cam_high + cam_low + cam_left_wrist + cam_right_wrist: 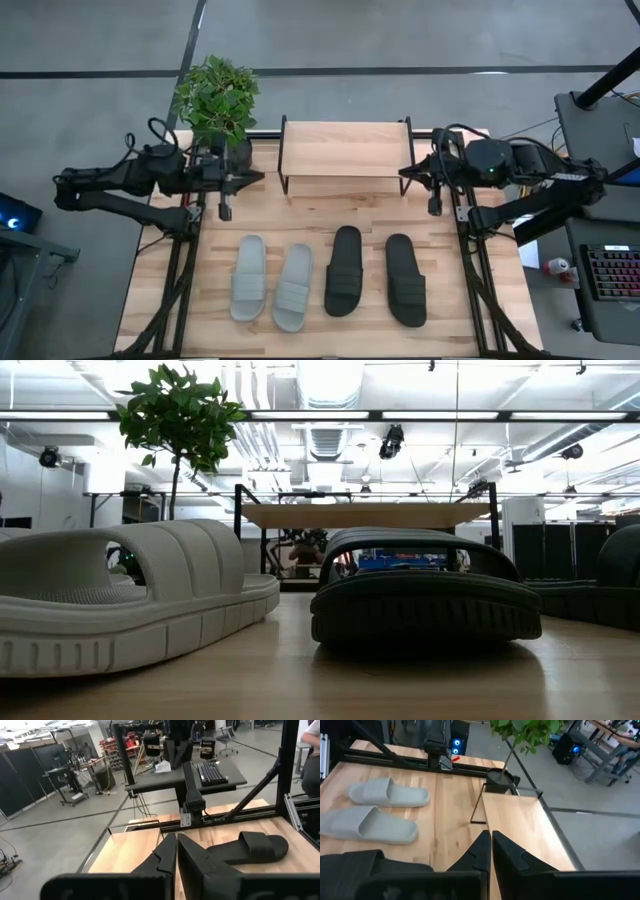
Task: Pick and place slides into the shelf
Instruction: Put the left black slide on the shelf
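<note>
Four slides lie in a row on the wooden table, soles down: two pale ones [248, 277] [293, 287] on the left and two black ones [343, 270] [406, 279] on the right. Behind them, at the table's far edge, stands the shelf [345, 150], a light plank top on a thin black frame. My left gripper [255, 178] hovers shut beside the shelf's left end, high above the table. My right gripper [405, 173] hovers shut beside the shelf's right end. Neither touches anything. The left wrist view shows a black slide [255, 847], and the right wrist view shows the pale pair [387, 792].
A potted plant [217, 98] stands at the table's far left corner, close behind my left arm. Black frame rails [180, 270] [478, 280] run along the table's left and right sides. A desk with a keyboard [610, 272] sits beyond the right edge.
</note>
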Motion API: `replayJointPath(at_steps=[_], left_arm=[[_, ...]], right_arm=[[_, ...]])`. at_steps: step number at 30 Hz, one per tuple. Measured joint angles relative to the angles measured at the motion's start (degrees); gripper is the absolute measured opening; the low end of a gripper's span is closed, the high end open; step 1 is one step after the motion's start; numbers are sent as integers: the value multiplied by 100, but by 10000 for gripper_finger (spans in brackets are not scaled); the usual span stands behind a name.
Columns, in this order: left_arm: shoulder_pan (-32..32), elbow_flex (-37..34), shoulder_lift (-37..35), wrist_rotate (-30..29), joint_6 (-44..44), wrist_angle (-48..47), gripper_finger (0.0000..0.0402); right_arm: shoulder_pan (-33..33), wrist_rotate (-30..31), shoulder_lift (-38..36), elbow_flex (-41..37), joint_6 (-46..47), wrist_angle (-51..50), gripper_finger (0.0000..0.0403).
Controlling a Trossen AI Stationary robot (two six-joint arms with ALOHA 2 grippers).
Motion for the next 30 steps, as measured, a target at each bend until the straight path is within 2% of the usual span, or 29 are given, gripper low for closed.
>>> replayJointPath(at_steps=[6,14,22,30], left_arm=[[0,66,189,-13,14,60,0],[0,73,458,-15,53,71,0],[0,73,680,-18,407,81,0],[-4,73,834,-17,740,76,0]], right_arm=[[0,-2,306,313,-293,24,9],[-17,-65,939,170,413,-76,9],[-25,-1023,1702,159,942,-572,9],[-261,-1825,1939,159,1119,-553,9]])
